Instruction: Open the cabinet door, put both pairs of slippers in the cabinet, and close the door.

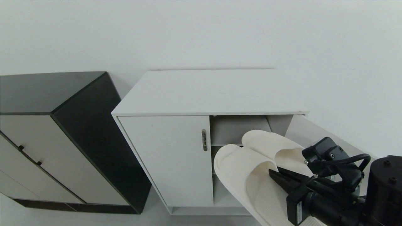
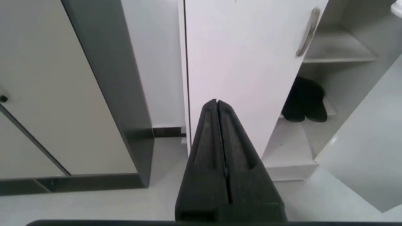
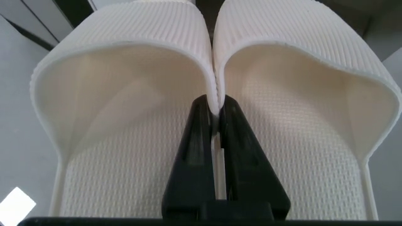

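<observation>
The white cabinet (image 1: 207, 94) stands against the wall with its left door (image 1: 169, 157) closed and its right door (image 1: 317, 133) swung open. My right gripper (image 1: 271, 172) is shut on the inner edges of a pair of white slippers (image 1: 248, 169) and holds them side by side in front of the open compartment, toes toward the shelves. In the right wrist view the fingers (image 3: 198, 135) pinch both slippers (image 3: 125, 94) together. A dark pair of slippers (image 2: 304, 100) stands on a lower shelf inside. My left gripper (image 2: 217, 107) is shut on nothing, low, facing the closed door (image 2: 245, 56).
A black cabinet with pale doors (image 1: 62, 125) stands close to the left of the white one, with a narrow gap of floor (image 2: 157, 163) between. A metal handle (image 1: 204, 140) sits on the closed door's edge. An upper shelf (image 2: 336, 50) is bare.
</observation>
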